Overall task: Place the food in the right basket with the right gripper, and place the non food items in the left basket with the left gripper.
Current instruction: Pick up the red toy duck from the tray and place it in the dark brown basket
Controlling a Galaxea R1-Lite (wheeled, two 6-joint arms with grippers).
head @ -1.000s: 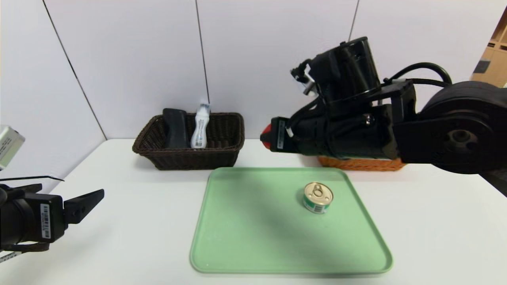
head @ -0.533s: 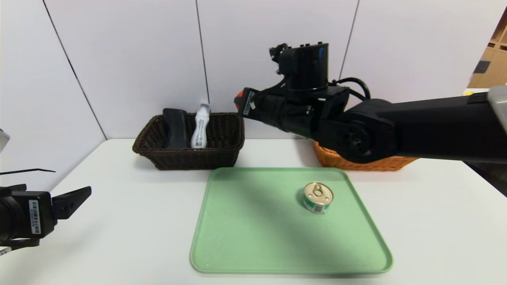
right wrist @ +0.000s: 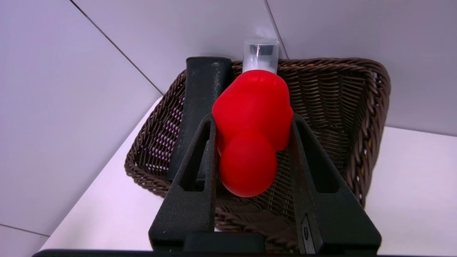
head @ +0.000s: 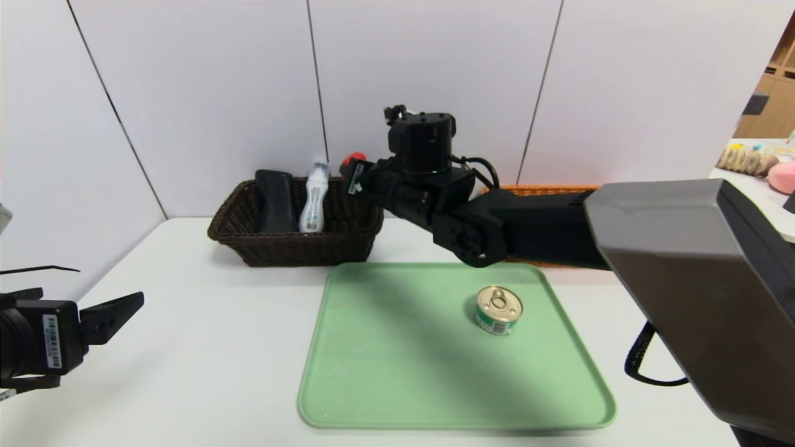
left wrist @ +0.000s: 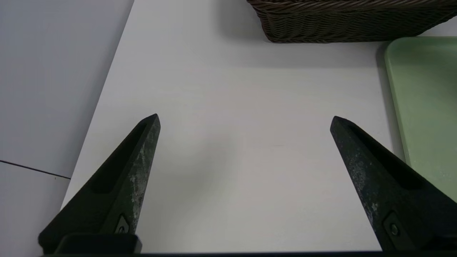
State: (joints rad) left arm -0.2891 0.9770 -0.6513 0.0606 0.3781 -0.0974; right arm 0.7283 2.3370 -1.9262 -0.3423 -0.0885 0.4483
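Red lump (right wrist: 251,132): you see it clamped in right gripper (right wrist: 252,121), above right rim of dark basket (head: 348,233).
Bottle (head: 313,197), black case (head: 276,200): in that basket.
Can (head: 499,309): on green tray (head: 397,372).
Left gripper (left wrist: 244,119): wide, empty, near table's left edge.
Orange basket (head: 534,189): behind right arm.

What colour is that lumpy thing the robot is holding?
Bright red, clearest in the right wrist view.
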